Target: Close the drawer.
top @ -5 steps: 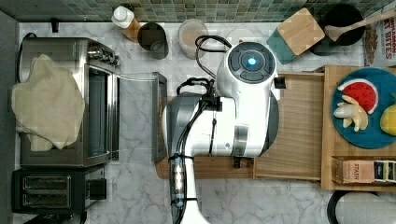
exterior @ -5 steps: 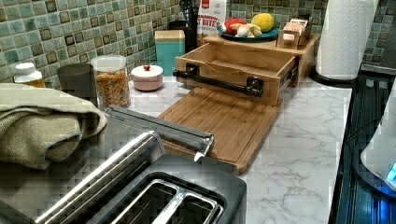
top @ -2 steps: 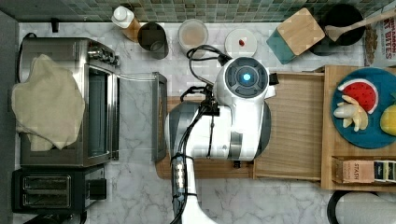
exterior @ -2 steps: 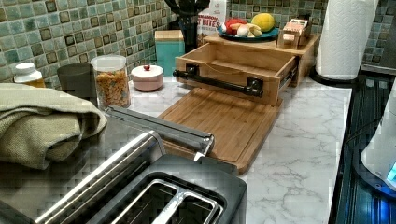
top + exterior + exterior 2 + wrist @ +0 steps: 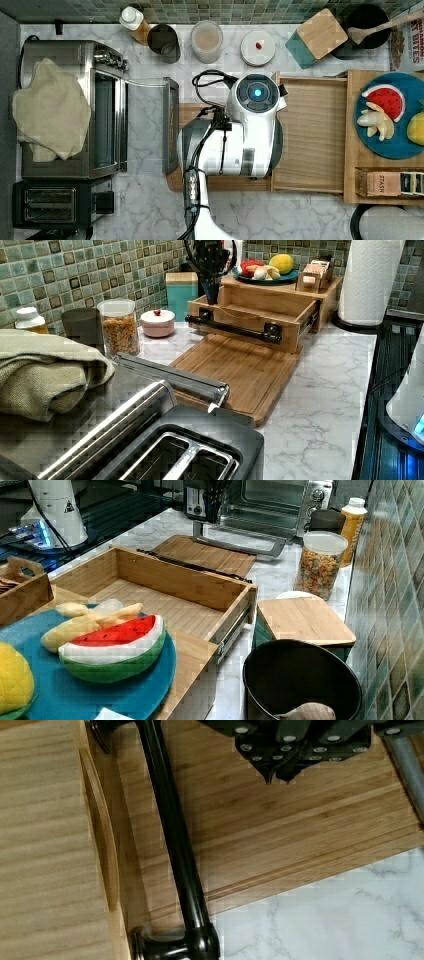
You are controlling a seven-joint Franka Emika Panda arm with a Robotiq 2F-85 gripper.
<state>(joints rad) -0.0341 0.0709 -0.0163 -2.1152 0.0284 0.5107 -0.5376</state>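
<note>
Starting at the left of the top view, a toaster oven [image 5: 95,107] is seen with its door [image 5: 170,132] dropped open, and a bamboo cutting board [image 5: 215,182] lies beside it at lower centre, largely hidden under the white arm [image 5: 240,145]. To the right of centre the drawer [image 5: 310,135] is found pulled well out of its wooden stand [image 5: 350,185], its grained bottom bare. In the left view, the gripper [image 5: 210,287] is seen at upper centre, hanging just above the far end of the drawer's dark bar handle [image 5: 230,329]. In the wrist view the fingertips are shown close together, over the board and beside the handle, with nothing held.

The approach is judged to be in hand; no contact with the drawer front can be made out. A descent in front of the handle is called for, followed by a straight push towards the stand.
</note>
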